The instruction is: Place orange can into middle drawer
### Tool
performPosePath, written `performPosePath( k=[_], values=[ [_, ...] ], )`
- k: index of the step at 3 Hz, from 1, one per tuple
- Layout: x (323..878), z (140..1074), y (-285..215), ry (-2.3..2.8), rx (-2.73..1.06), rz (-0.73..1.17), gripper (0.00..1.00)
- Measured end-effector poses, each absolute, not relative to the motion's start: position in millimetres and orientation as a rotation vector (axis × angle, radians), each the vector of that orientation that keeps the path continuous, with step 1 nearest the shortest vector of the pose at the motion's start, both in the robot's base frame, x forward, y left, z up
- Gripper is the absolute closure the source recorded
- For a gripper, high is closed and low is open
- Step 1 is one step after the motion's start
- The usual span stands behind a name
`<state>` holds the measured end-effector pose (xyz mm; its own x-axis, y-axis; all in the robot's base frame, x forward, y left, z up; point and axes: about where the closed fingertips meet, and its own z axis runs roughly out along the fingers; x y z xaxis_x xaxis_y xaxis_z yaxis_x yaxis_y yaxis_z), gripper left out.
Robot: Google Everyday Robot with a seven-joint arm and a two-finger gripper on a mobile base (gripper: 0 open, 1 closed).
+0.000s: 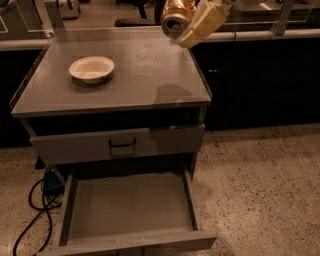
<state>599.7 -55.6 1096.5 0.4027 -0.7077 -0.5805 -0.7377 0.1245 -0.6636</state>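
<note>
- Orange can hangs high over the back right corner of the cabinet top, clamped in the gripper (cream fingers closed around it).
- Middle drawer stands pulled open below, well apart from the can.
- White bowl sits on the cabinet top's left side.

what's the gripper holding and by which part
The gripper holds the orange can by its side, above the cabinet top at its far right edge.

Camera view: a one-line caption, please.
Hand holds the orange can high over the cabinet; the middle drawer stands open below.
</note>
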Motion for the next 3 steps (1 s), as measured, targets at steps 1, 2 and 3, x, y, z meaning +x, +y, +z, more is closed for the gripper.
performPosePath(
  k=[1,2,3],
  values=[
    [567,1057,-44,1.34,-1.663,0.084,1.0],
    [533,1002,-31,1.389,-1.717,0.155,1.0],
    [515,952,-33,1.455,-1.708,0.183,1.0]
  ],
)
